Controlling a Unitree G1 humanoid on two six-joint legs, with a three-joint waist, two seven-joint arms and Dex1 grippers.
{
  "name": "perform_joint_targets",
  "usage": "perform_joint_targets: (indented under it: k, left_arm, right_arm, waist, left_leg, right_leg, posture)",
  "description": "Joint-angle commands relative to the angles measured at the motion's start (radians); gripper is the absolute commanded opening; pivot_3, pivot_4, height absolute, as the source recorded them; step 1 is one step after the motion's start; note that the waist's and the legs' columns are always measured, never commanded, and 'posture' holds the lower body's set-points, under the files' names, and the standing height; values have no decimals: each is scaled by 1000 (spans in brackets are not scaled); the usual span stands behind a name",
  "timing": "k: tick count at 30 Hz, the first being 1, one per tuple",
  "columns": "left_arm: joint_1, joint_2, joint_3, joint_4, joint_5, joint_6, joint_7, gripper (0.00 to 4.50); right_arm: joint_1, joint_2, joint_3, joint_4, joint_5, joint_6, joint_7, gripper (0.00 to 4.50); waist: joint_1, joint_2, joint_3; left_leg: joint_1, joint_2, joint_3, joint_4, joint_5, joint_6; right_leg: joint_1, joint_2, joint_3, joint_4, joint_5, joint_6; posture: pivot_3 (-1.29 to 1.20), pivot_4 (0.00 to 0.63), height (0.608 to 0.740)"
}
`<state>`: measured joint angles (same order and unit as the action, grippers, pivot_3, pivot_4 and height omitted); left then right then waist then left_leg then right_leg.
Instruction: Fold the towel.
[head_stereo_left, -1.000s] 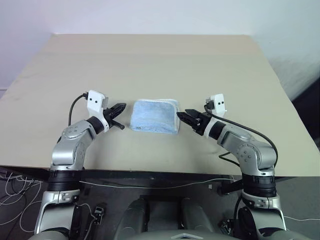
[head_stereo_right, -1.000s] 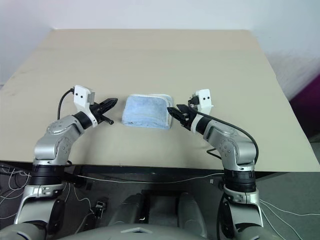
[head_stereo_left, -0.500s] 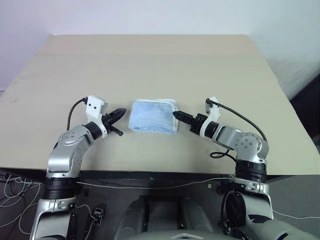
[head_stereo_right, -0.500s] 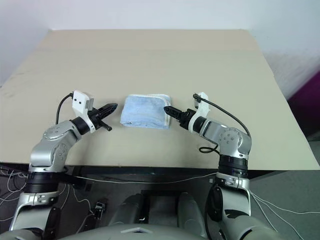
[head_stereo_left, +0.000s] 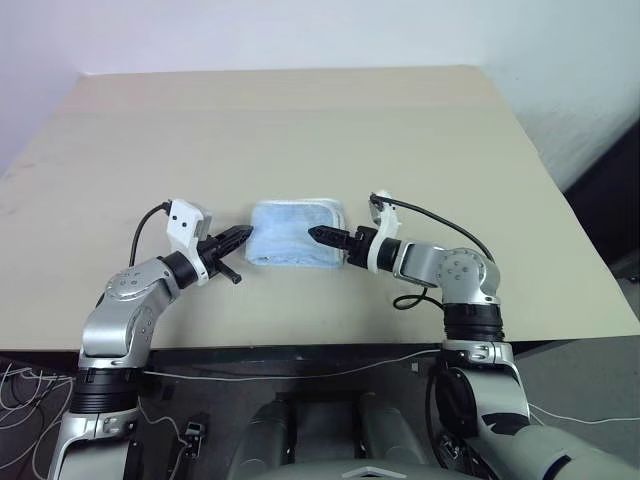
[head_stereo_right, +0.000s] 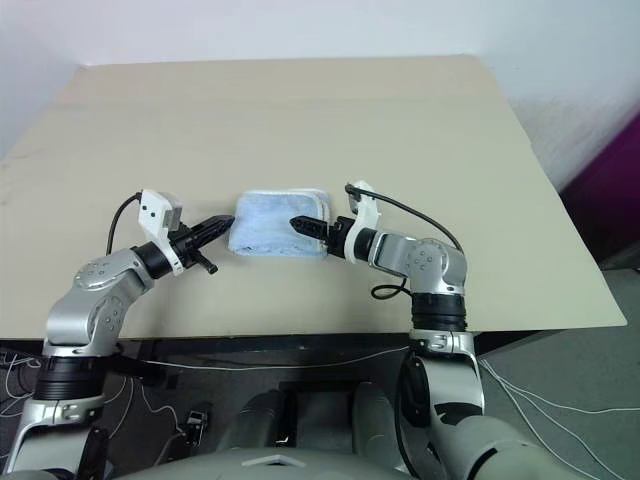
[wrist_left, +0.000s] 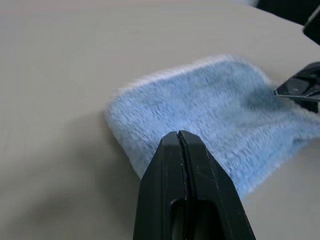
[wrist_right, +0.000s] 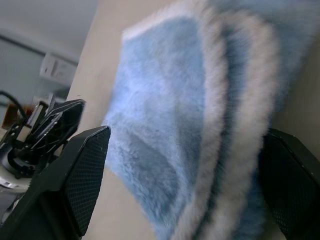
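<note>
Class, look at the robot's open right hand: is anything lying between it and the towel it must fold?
Nothing visible does. The right hand is open and already reaches over the folded towel's right edge, with no object between them on the table.

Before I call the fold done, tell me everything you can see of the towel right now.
The towel is light blue, fluffy terry cloth with white edging, folded into a compact, roughly square stack with several layers showing at the edge nearest the right gripper. It lies flat near the middle of the tan table. The right gripper is wide open, one finger on each side of that layered edge. The left gripper is shut, its tip at the opposite edge; whether it touches the cloth cannot be told.
</note>
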<state>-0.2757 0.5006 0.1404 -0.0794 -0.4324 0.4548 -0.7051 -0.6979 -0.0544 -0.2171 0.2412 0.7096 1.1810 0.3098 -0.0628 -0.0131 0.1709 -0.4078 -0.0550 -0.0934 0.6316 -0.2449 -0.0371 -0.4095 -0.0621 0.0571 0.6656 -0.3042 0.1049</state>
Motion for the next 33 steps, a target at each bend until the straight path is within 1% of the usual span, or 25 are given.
perform_joint_targets:
  k: [1,2,5,16,17,19,21,24,28,33]
  left_arm:
    - [5,11,27,-40,-22,-2,-1,0]
    - [8,10,27,-46,-24,-1,1,0]
    - [15,10,29,-55,-29,0,6,0]
    - [9,11,19,-57,-31,2,9,0]
    - [8,10,17,-57,-31,2,8,0]
    - [-1,8,11,-50,-28,2,8,0]
    - [-9,5,5,-49,-27,3,7,0]
    - [-14,4,-1,-51,-28,5,5,0]
    - [-18,-2,-14,-47,-27,6,0,0]
    - [-40,-29,-46,-28,-24,8,-12,0]
  right_arm:
    - [-34,17,16,56,-6,-9,22,4478]
    - [-40,18,11,74,-7,-15,22,4478]
    - [-50,24,-13,100,2,-24,16,3927]
    - [-27,30,-83,63,41,-12,-9,135]
    - [-25,34,-90,55,48,-11,-15,21]
    - [-21,57,-137,19,84,-13,-51,21]
    - [-19,76,-211,-29,125,-37,-111,21]
    - [-25,70,-321,-74,167,-74,-220,21]
    - [-47,12,-515,-136,276,-148,-400,21]
    - [-13,-80,-680,-214,331,-280,-629,21]
  waist:
    - [-1,0,0]
    - [-3,0,0]
    - [-6,0,0]
    - [-3,0,0]
    - [-3,0,0]
    - [-3,0,0]
    - [-1,0,0]
    - [8,0,0]
    - [25,0,0]
    - [29,0,0]
  left_leg:
    - [0,0,0,0,0,0]
    - [0,0,0,0,0,0]
    - [0,0,0,0,0,0]
    - [0,0,0,0,0,0]
    - [0,0,0,0,0,0]
    - [0,0,0,0,0,0]
    - [0,0,0,0,0,0]
    - [-1,-1,0,0,0,0]
    - [-1,-1,0,1,0,0]
    - [-1,-2,1,1,0,0]
  right_leg:
    - [0,0,0,0,0,0]
    - [0,0,0,0,0,0]
    - [0,0,0,0,0,0]
    - [0,0,0,0,0,0]
    - [0,0,0,0,0,0]
    - [0,0,0,0,0,0]
    - [0,0,0,0,0,0]
    - [0,-1,0,0,0,0]
    - [0,-1,0,0,0,0]
    - [0,-2,0,0,0,0]
  posture:
    - [0,150,740]
    - [0,150,740]
    - [0,150,740]
    - [0,150,740]
    - [0,150,740]
    - [0,150,740]
    - [0,150,740]
    - [0,150,740]
    - [0,150,740]
    - [0,150,740]
